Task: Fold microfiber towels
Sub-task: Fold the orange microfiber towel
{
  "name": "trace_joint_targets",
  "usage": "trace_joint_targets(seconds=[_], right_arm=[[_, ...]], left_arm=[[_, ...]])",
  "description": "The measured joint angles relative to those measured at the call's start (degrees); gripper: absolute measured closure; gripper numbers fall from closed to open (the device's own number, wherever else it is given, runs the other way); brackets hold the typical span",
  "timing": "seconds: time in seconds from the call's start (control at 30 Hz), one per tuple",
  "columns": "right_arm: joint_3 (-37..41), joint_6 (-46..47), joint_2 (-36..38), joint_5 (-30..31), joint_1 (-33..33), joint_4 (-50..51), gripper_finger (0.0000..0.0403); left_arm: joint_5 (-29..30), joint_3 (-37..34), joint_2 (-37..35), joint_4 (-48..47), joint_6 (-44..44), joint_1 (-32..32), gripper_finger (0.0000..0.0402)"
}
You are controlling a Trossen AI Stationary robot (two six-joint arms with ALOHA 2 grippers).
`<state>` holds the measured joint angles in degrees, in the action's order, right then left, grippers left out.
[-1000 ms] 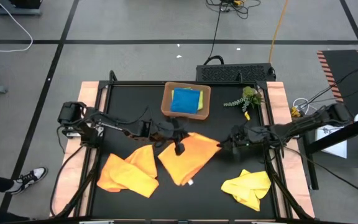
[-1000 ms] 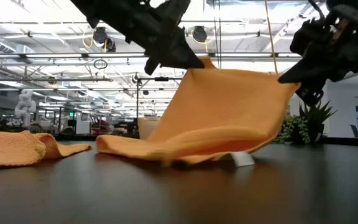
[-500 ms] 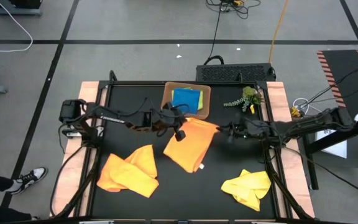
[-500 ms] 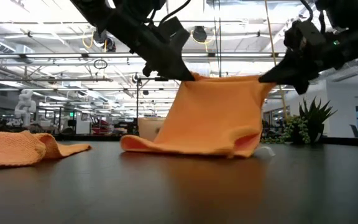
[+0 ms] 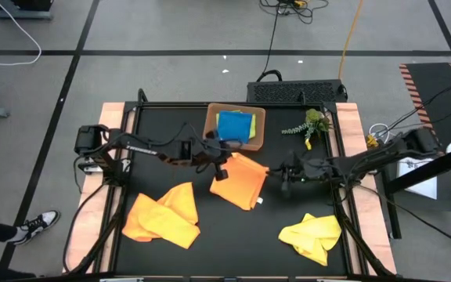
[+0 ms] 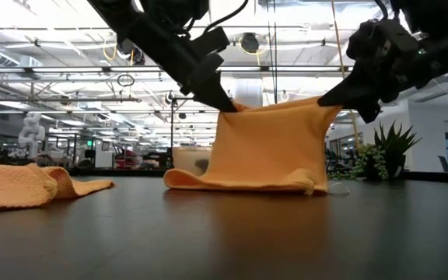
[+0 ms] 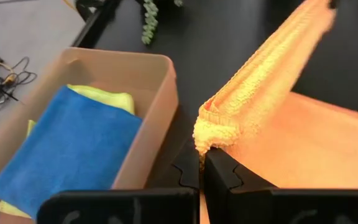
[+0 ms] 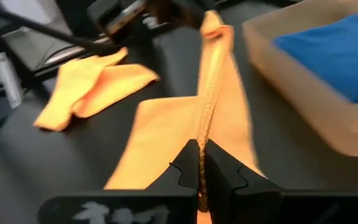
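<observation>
High view, held towel: an orange square microfiber towel point(image 5: 239, 181) hangs between the two arms at the middle of the black table point(image 5: 155, 133), just in front of the tray.
High view, left gripper point(image 5: 229, 160): clamped on the towel's corner nearest the tray.
High view, right gripper point(image 5: 276, 174): pinched shut on the opposite top corner.
High view, tray: a shallow brown rectangular tray point(image 5: 211, 125) holds a folded blue towel point(image 5: 234, 126) over a lime green one point(image 5: 252, 124).
High view, loose towels: a crumpled orange towel point(image 5: 163, 214) lies near the table's front left; a crumpled yellow towel point(image 5: 313, 236) near its front right.
High view, plant: a small green sprig point(image 5: 308, 125) sits beside the tray.
Low view: the held towel's top edge is stretched taut between both grippers; its lower edge rests folded on the table.
Left wrist view: the dark fingers point(image 7: 225, 176) meet on a bunched orange corner, beside the tray wall.
Right wrist view: the fingers point(image 8: 219, 171) squeeze the towel's edge, seen end-on, running toward the other gripper.
</observation>
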<state>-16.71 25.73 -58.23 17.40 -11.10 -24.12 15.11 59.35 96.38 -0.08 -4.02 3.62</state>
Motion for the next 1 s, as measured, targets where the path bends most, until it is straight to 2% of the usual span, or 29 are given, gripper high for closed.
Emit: trace_joint_targets(seconds=[0.13, 0.43, 0.6, 0.77, 1.0], right_arm=[[0.00, 0.63, -6.33, -2.48, -2.76, -7.74, 0.0403], [-0.03, 3.40, -18.07, -2.93, -7.97, -19.79, 0.0403], [-3.58, 3.00, -26.23, -3.64, -8.96, -22.52, 0.0403], [-8.27, 2.22, -33.28, -5.63, -8.96, -22.81, 0.0403], [-12.07, 2.19, -39.00, -7.30, -9.38, -23.21, 0.0397]], left_arm=[[-0.04, -0.02, 0.00, -1.19, -0.70, -1.80, 0.0401], [1.28, -0.07, 0.00, -8.17, -0.15, -9.79, 0.0401], [2.62, -0.63, 0.02, -11.37, 1.98, -12.31, 0.0401], [3.19, -4.28, -1.64, -9.23, 4.16, -13.09, 0.0401], [2.95, -11.37, -3.96, -3.12, 6.85, -14.95, 0.0401]])
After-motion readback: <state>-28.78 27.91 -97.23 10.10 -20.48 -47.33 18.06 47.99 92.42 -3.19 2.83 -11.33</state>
